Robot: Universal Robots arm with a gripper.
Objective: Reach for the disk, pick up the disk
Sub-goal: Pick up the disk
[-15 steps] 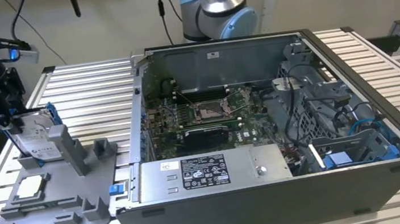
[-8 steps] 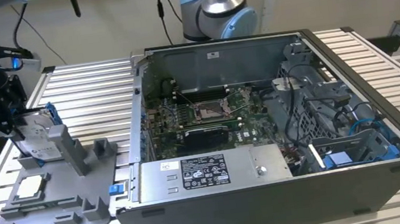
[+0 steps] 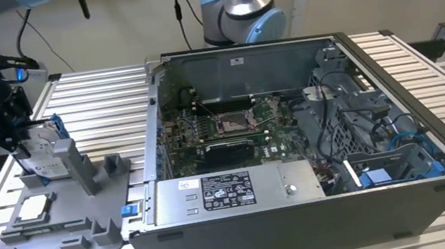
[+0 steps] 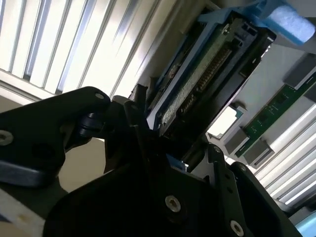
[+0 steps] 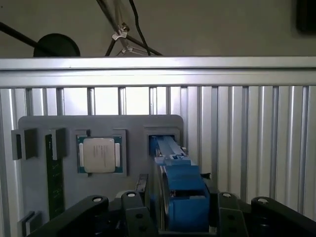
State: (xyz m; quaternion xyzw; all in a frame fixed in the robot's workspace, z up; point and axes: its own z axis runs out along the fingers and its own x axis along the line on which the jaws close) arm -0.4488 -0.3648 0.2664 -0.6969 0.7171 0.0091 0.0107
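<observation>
The disk (image 3: pixel 42 153) stands on edge in a slot of the grey fixture (image 3: pixel 74 227) at the exterior view's left, its white label facing out and a blue rail along its edge. My gripper (image 3: pixel 13 138) reaches down onto it from above. In the first wrist view the disk (image 5: pixel 180 190) shows edge-on, blue rail toward the camera, with the black fingers (image 5: pixel 136 210) pressed against both flat sides; the gripper (image 5: pixel 180 210) is shut on it. The second wrist view shows the disk's circuit-board side (image 4: pixel 192 86) running between the fingers (image 4: pixel 140 121).
The fixture also holds a square silver processor (image 5: pixel 98 154) and a green memory stick (image 5: pixel 54 177). An open computer case (image 3: pixel 311 152) stands right beside the fixture. A second arm's base (image 3: pixel 241 14) rises behind the case. The slatted aluminium table (image 3: pixel 100 95) ends near the fixture.
</observation>
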